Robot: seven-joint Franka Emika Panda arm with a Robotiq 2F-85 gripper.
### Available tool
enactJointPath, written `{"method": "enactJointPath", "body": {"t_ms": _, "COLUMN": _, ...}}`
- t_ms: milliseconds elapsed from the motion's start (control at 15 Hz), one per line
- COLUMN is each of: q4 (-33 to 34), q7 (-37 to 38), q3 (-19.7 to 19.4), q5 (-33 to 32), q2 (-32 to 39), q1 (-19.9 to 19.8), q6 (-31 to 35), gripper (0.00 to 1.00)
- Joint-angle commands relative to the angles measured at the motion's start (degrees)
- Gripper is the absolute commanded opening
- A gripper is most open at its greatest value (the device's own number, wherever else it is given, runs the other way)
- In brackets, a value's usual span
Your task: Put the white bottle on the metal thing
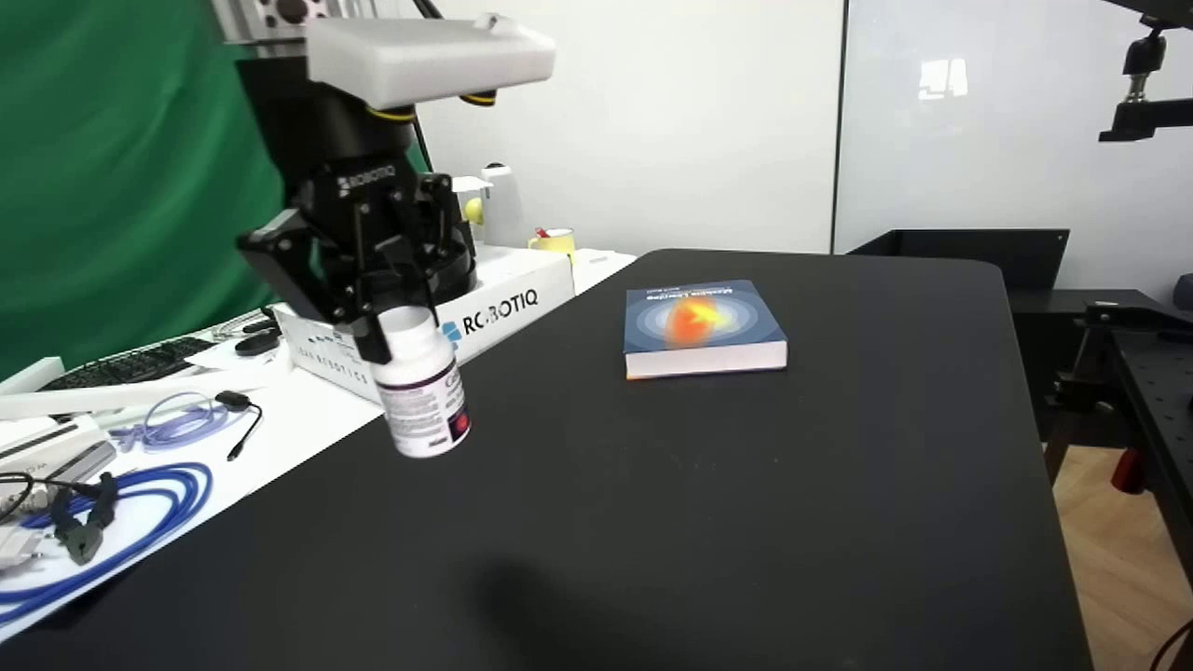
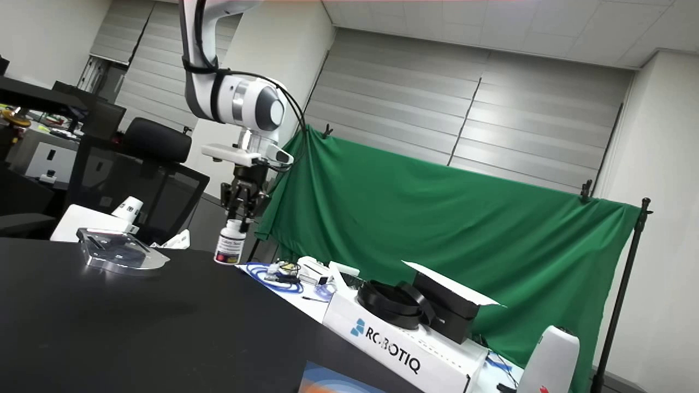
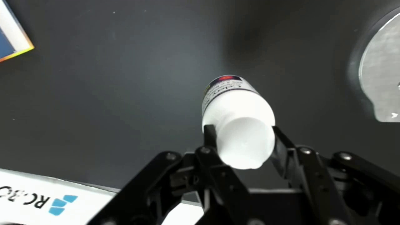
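The white bottle (image 1: 424, 405) has a white cap and a printed label. My gripper (image 3: 243, 132) is shut on its cap end, one finger on each side. The bottle also shows in the wrist view (image 3: 237, 104), cap toward the camera, and in an exterior view (image 2: 229, 245). It hangs slightly tilted above the black table, apart from it. The metal thing (image 2: 123, 254), a flat shiny plate with a rounded end, lies on the table in an exterior view. In the wrist view its rounded part (image 3: 382, 75) shows at the right edge, apart from the bottle.
A thick blue book (image 1: 704, 321) lies on the black table (image 1: 746, 522); its corner shows in the wrist view (image 3: 12, 37). A long white Robotiq box (image 2: 404, 349) stands along the table's side. Blue cables (image 1: 177, 503) and small devices lie on a white surface beside it.
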Motion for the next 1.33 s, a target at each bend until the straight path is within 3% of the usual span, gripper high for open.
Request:
{"method": "enactJointPath", "body": {"t_ms": 0, "q4": 7.01, "q7": 1.69, "q3": 3.3, "q5": 0.19, "q2": 3.61, "q1": 2.36, "q6": -5.92, "gripper": 0.19}}
{"method": "enactJointPath", "body": {"t_ms": 200, "q4": 13.11, "q7": 3.4, "q3": 4.37, "q5": -0.99, "q2": 7.89, "q1": 5.67, "q6": -9.64, "gripper": 0.19}}
{"method": "enactJointPath", "body": {"t_ms": 267, "q4": 7.39, "q7": 0.9, "q3": 4.64, "q5": -0.19, "q2": 4.3, "q1": 4.01, "q6": -6.35, "gripper": 0.44}}
{"method": "enactJointPath", "body": {"t_ms": 467, "q4": 10.96, "q7": 1.7, "q3": 4.71, "q5": -0.23, "q2": 7.14, "q1": 5.84, "q6": -7.98, "gripper": 0.44}}
{"method": "enactJointPath", "body": {"t_ms": 933, "q4": 11.83, "q7": 1.68, "q3": 4.56, "q5": -0.19, "q2": 7.65, "q1": 5.53, "q6": -8.24, "gripper": 0.44}}
{"method": "enactJointPath", "body": {"t_ms": 1000, "q4": 12.62, "q7": 1.06, "q3": 4.62, "q5": -0.4, "q2": 8.27, "q1": 5.53, "q6": -8.09, "gripper": 0.19}}
{"method": "enactJointPath", "body": {"t_ms": 1267, "q4": 16.98, "q7": -0.54, "q3": 4.69, "q5": -2.11, "q2": 12.23, "q1": 7.3, "q6": -6.72, "gripper": 0.19}}
